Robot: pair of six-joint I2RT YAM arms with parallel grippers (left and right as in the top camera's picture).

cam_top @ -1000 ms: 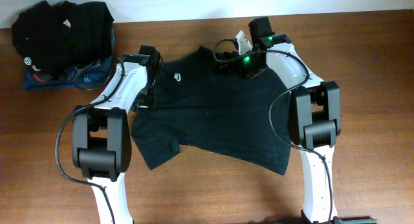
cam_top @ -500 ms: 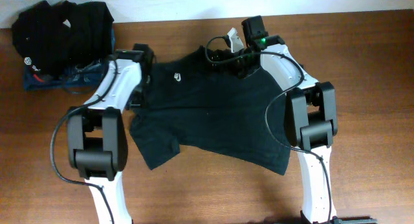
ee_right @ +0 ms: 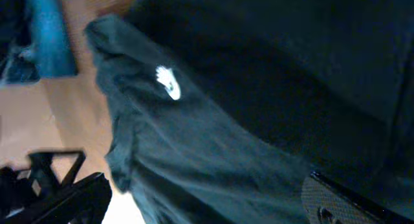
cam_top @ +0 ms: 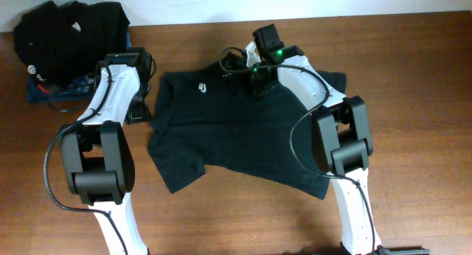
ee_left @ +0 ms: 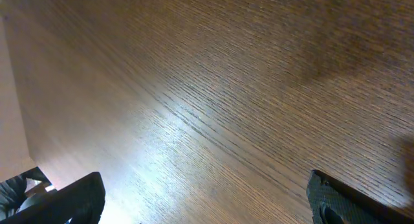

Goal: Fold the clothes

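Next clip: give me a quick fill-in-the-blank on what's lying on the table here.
1. The T-shirt spread on the table is ____ in colour.
2. Its small logo is ____.
3. The pile of dark clothes lies at the robot's far ____ corner.
Missing words: black; white; left.

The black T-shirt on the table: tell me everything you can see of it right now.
The black T-shirt looks like soft, thin knit, with a small white logo on the chest. It lies front-up on the wooden table, spread out but wrinkled, collar toward the left and hem toward the right. The right arm crosses over its hem end, and the right gripper hangs open above the fabric. No part is folded yet.
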